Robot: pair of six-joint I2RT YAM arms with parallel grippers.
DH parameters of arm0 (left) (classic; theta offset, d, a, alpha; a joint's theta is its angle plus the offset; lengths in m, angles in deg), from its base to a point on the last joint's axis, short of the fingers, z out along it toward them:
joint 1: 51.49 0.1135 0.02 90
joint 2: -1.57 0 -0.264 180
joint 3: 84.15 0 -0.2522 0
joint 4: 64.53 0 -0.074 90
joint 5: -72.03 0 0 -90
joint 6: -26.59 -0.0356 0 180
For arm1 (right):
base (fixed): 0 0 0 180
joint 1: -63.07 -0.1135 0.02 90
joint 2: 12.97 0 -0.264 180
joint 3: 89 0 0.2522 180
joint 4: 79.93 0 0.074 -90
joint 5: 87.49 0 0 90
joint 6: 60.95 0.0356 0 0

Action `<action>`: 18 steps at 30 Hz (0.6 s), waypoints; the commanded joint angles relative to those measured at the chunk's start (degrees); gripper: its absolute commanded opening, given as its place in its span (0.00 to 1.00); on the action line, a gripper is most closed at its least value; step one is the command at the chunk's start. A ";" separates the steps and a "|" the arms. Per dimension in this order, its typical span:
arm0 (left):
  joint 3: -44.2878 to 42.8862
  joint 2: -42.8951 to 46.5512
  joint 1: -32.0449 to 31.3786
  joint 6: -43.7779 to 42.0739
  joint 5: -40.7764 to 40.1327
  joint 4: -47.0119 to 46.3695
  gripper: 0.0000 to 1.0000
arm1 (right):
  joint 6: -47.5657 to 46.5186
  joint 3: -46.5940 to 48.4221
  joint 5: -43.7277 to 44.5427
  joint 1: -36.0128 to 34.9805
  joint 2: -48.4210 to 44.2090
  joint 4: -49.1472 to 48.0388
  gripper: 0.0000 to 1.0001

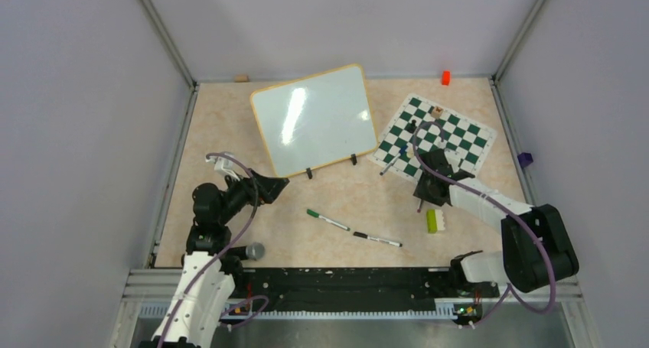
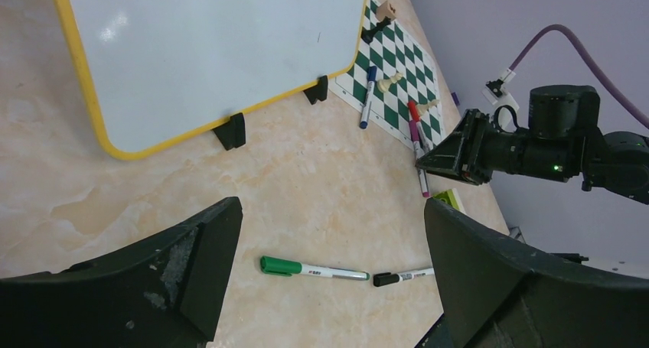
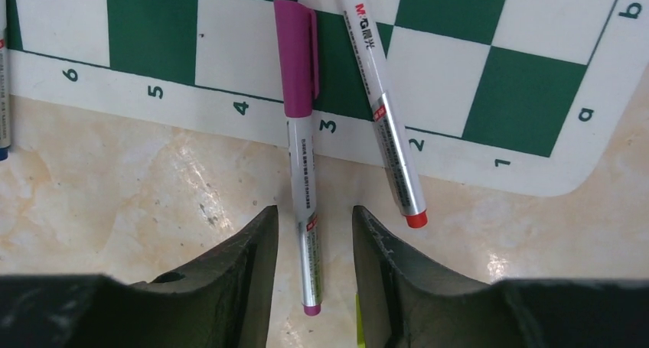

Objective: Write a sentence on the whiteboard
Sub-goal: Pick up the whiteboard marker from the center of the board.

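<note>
**Right gripper.** My right gripper (image 3: 314,214) is lowered over the purple marker (image 3: 300,95). Its jaws are partly open and straddle the lower barrel, one finger (image 3: 245,271) on each side. A narrow gap shows between each finger and the barrel, so the marker is not clamped and nothing is held. The marker's capped end lies on the chess mat (image 3: 520,80). Its barrel runs off the mat's edge onto the bench (image 3: 115,180). A second marker with a red end (image 3: 390,134) lies just beside it on the right, apart from both fingers.

**Left gripper.** My left gripper (image 2: 333,210) is spread wide, holds nothing and touches nothing. It hangs above the bench, pointed toward the whiteboard's near corner. A green-capped marker (image 2: 314,269) and a black-capped marker (image 2: 403,276) lie end to end on the bench below it.

**Whiteboard.** The whiteboard (image 1: 314,118) sits at the rear centre of the bench, just left of the chess mat. Two black clip feet (image 2: 230,131) are on its near edge. Neither gripper touches it.
</note>
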 commanded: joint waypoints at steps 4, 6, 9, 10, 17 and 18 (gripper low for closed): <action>-0.62 0.33 -0.13 -0.42 1.73 -3.68 0.93 | -0.06 1.03 0.77 -1.13 4.16 -3.19 0.13; -0.67 0.21 -0.13 -0.45 1.65 -3.47 0.93 | -0.29 1.62 0.33 -1.14 4.29 -2.44 0.06; -0.85 -0.03 -0.14 -0.30 1.44 -3.31 0.93 | -4.65 3.35 -6.96 -1.14 1.17 -1.73 0.00; -0.86 -0.33 -0.13 -0.11 1.49 -3.47 0.93 | -6.99 3.83 -10.78 -1.08 -0.16 -2.08 0.00; -2.31 -4.73 -1.75 6.09 4.02 -7.36 0.92 | -16.59 0.91 -43.92 -1.24 -11.12 -11.35 0.00; -2.59 -5.77 -3.77 7.41 3.45 -8.40 0.92 | -16.54 0.36 -45.63 -1.18 -12.15 -12.43 0.00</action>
